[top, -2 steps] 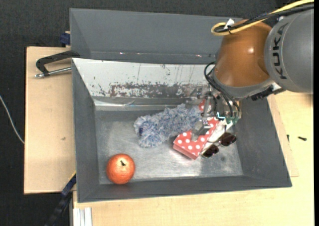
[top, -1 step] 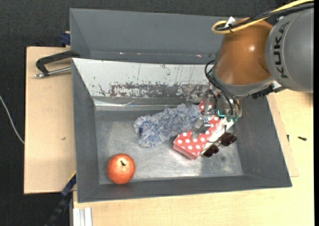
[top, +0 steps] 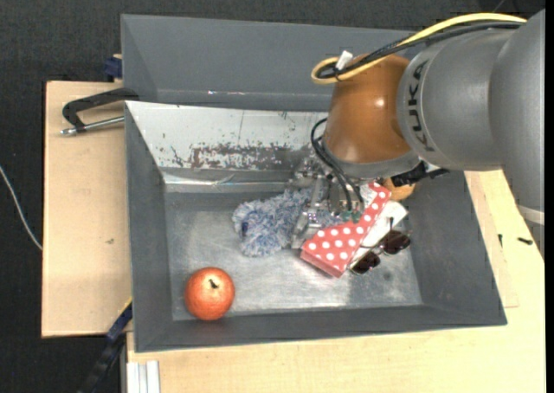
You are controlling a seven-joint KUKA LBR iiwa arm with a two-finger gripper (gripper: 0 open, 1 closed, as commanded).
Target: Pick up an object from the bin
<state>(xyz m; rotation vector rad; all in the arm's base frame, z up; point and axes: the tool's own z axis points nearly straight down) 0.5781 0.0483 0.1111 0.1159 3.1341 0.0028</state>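
My gripper (top: 316, 209) hangs low in the middle of the bin, under the arm's orange cover. Its metal fingers stand between a crumpled blue-and-white cloth (top: 267, 220) on its left and a red box with white dots (top: 342, 242) on its right. The fingertips are right at the cloth's right edge and the box's upper left corner. Nothing is seen held between them. Dark sunglasses (top: 383, 250) lie against the box's right side.
A red apple (top: 209, 293) sits alone in the front left corner. Small orange and white items poke out from under the arm at the right, behind the dotted box. The arm covers the bin's back right part.
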